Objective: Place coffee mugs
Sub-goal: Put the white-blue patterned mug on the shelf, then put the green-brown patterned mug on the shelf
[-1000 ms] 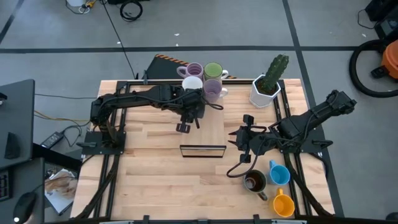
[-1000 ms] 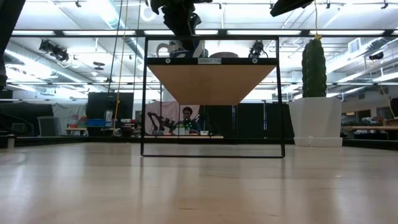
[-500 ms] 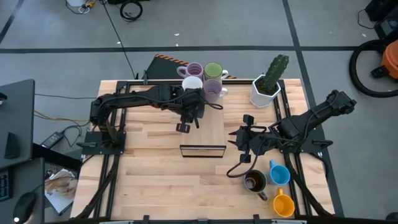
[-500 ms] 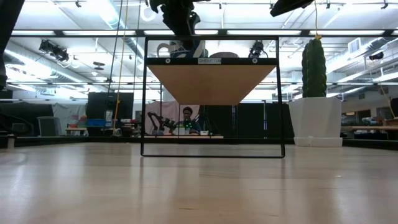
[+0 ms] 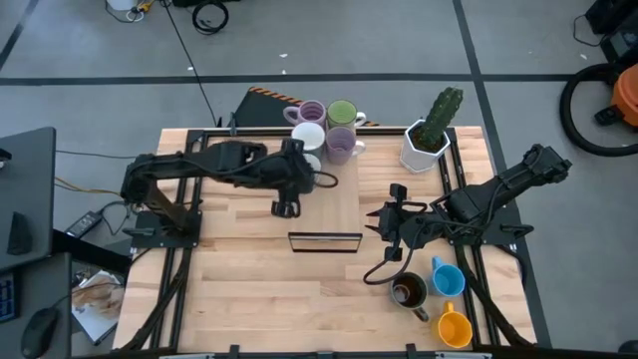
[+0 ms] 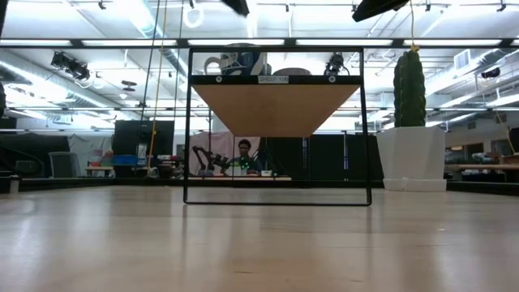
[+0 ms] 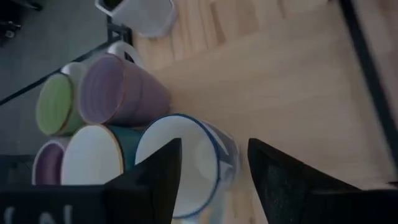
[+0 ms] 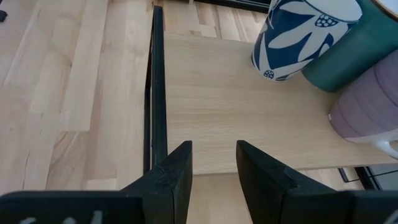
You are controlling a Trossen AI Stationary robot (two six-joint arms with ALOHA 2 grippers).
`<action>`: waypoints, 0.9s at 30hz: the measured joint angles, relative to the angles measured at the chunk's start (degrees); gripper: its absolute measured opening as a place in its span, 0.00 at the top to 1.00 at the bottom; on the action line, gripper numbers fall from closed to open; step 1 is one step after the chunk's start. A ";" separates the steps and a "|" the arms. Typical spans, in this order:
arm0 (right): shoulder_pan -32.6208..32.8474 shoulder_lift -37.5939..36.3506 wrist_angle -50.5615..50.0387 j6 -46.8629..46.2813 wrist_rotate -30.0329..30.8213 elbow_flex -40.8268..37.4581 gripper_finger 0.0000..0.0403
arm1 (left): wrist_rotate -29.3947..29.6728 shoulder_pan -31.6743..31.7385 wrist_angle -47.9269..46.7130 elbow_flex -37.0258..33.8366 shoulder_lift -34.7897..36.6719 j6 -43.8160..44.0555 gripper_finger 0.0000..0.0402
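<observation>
Five mugs stand together on the raised wooden shelf (image 5: 339,214): two lilac (image 5: 312,112) (image 5: 342,146), a light green one (image 5: 342,112), a white one (image 5: 307,135) and a blue-patterned white mug (image 7: 186,162) (image 8: 305,34) at the front of the group. My left gripper (image 5: 286,207) (image 7: 211,180) is open and hangs above the shelf's left edge, back from the patterned mug. My right gripper (image 5: 384,224) (image 8: 214,177) is open at the shelf's right edge. A dark brown mug (image 5: 409,291), a blue mug (image 5: 449,277) and an orange mug (image 5: 454,329) stand on the table near the right arm.
A white angular pot with a green cactus (image 5: 429,140) stands at the far right of the table. The shelf's black frame (image 6: 276,199) rises from the table's middle. Bare wood lies on the near left of the table (image 5: 239,299). A person sits in the room beyond (image 6: 243,154).
My left arm has drawn back toward the table's left, and its gripper has risen away from the patterned mug, almost out of the low view. The mug stays standing on the shelf.
</observation>
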State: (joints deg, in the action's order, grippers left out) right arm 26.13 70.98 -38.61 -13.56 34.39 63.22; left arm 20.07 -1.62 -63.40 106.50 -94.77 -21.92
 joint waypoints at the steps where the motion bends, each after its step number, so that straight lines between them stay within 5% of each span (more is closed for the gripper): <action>1: 0.00 -0.02 0.02 -0.02 0.00 -0.02 0.68 | 0.46 -0.91 0.21 0.01 0.49 1.12 0.52; 18: 0.02 0.00 -0.26 -0.80 -1.06 -0.02 0.68 | 1.02 -13.95 -0.98 -0.61 1.04 13.23 0.52; 27: 1.16 -0.02 0.12 -4.73 -4.88 0.00 0.68 | 2.39 -16.22 15.95 -25.84 10.83 16.44 0.52</action>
State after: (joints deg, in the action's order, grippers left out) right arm 27.29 70.96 -38.49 -18.29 29.51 63.22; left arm 22.46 -17.84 -47.45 80.66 -83.94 -5.48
